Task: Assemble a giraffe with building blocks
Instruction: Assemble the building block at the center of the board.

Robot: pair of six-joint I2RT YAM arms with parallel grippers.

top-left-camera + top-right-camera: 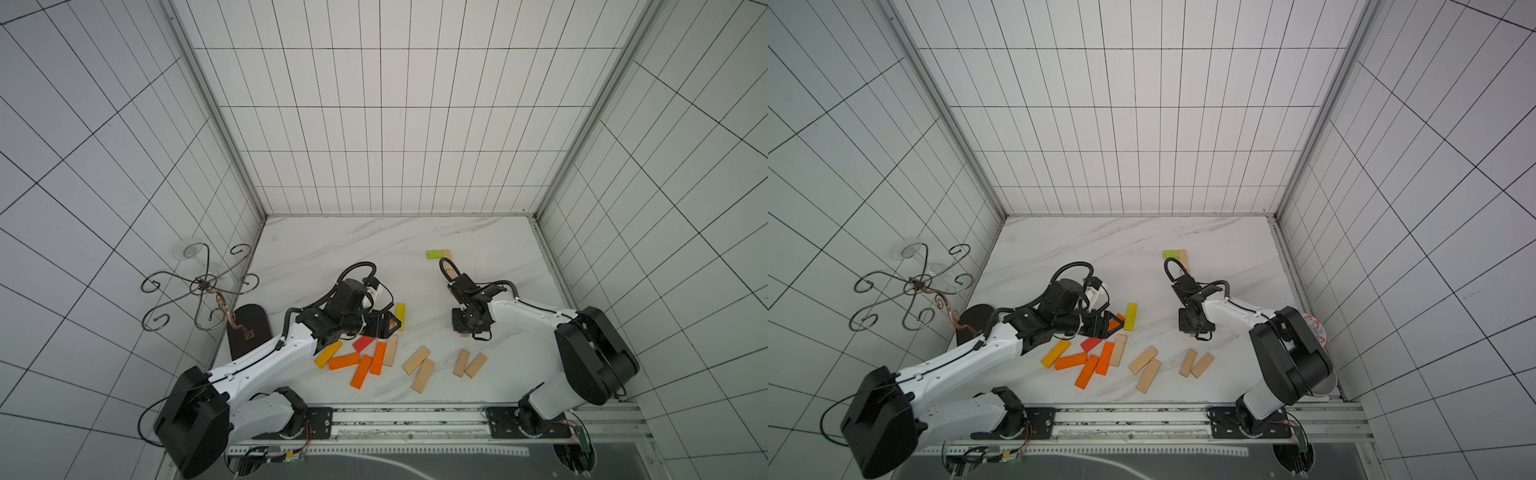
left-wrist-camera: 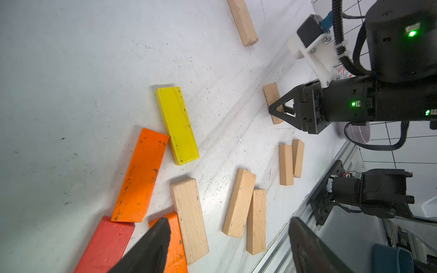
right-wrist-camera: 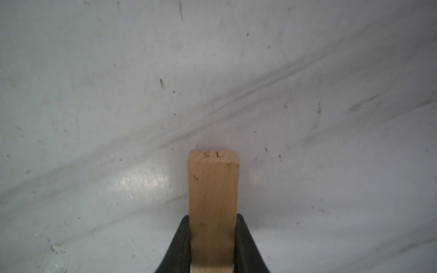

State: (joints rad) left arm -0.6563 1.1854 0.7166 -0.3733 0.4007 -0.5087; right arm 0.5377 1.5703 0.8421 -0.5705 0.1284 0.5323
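My right gripper (image 3: 212, 219) is shut on a plain wooden block (image 3: 212, 184) that is held flat just above the marble table (image 1: 332, 249). The left wrist view shows the same right gripper (image 2: 275, 110) and block (image 2: 272, 97). My left gripper (image 2: 229, 221) is open over the pile and holds nothing. In the pile lie a yellow block (image 1: 400, 316), a red block (image 1: 363, 343), several orange blocks (image 1: 344, 361) and several plain wooden blocks (image 1: 416, 360). At the back, a green block (image 1: 434, 254) touches a plain block (image 1: 447, 253).
A scrolled metal stand (image 1: 199, 286) with a glass and a dark oval board (image 1: 249, 328) stand off the table's left edge. A patterned bowl (image 1: 1316, 328) sits behind the right arm. A metal rail (image 1: 415, 415) runs along the front. Tiled walls enclose the table.
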